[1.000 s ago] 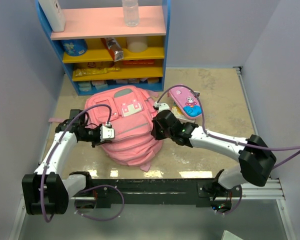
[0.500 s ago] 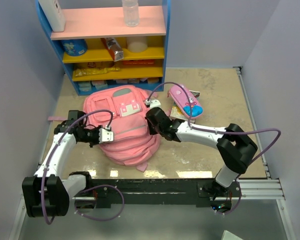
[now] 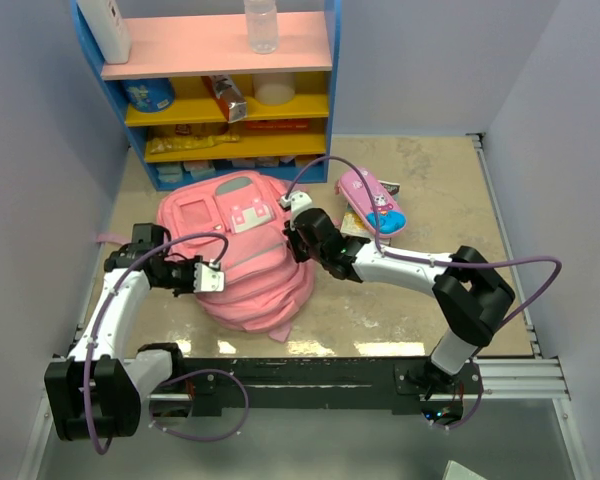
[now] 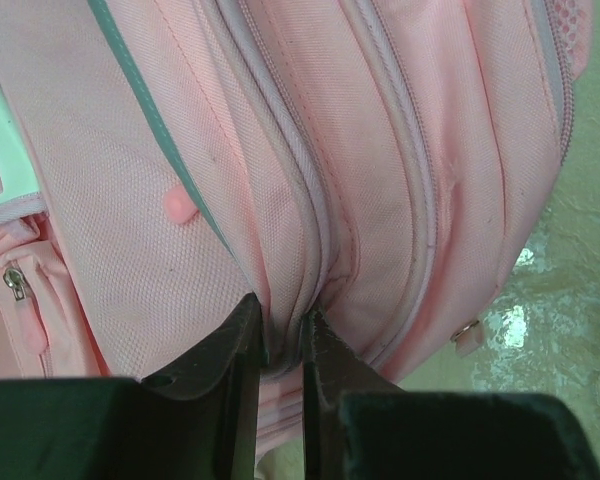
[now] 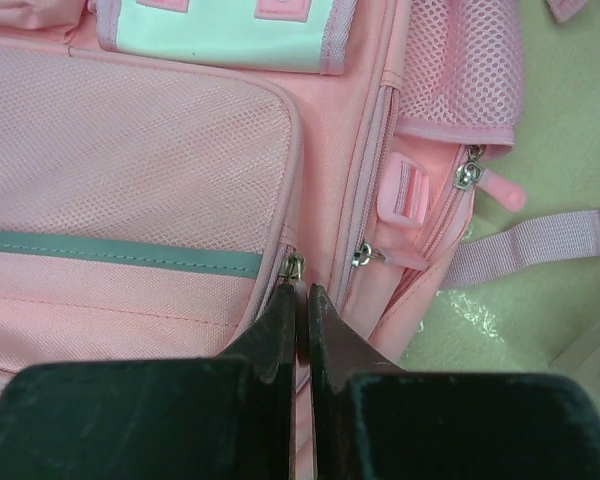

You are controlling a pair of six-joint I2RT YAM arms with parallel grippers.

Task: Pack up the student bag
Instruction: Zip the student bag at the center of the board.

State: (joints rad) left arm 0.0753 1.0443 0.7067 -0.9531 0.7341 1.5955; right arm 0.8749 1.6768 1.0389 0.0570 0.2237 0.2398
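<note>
The student bag (image 3: 242, 262), a big soft pink backpack, lies flat in front of the shelf. My left gripper (image 3: 220, 276) presses into its left side. In the left wrist view the left gripper (image 4: 280, 335) is shut on a pinched fold of the student bag (image 4: 380, 150) beside a zip line. My right gripper (image 3: 290, 238) sits at the bag's right edge. Seen from the right wrist, the right gripper (image 5: 302, 295) is shut with a metal zip slider (image 5: 294, 268) at its tips and the pull tab between the jaws. A second slider (image 5: 364, 256) hangs free just to the right.
A small pink pencil case (image 3: 372, 200) lies right of the bag on a flat booklet (image 3: 355, 228). The blue shelf unit (image 3: 220, 100) stands behind, with a clear bottle (image 3: 261, 25) on top. Grey walls close in on both sides. A pink strap (image 5: 540, 245) trails over the floor.
The right gripper has moved left and away from the bases along the bag's right side. The bag has shifted and turned leftward, and the left gripper has gone left with it.
</note>
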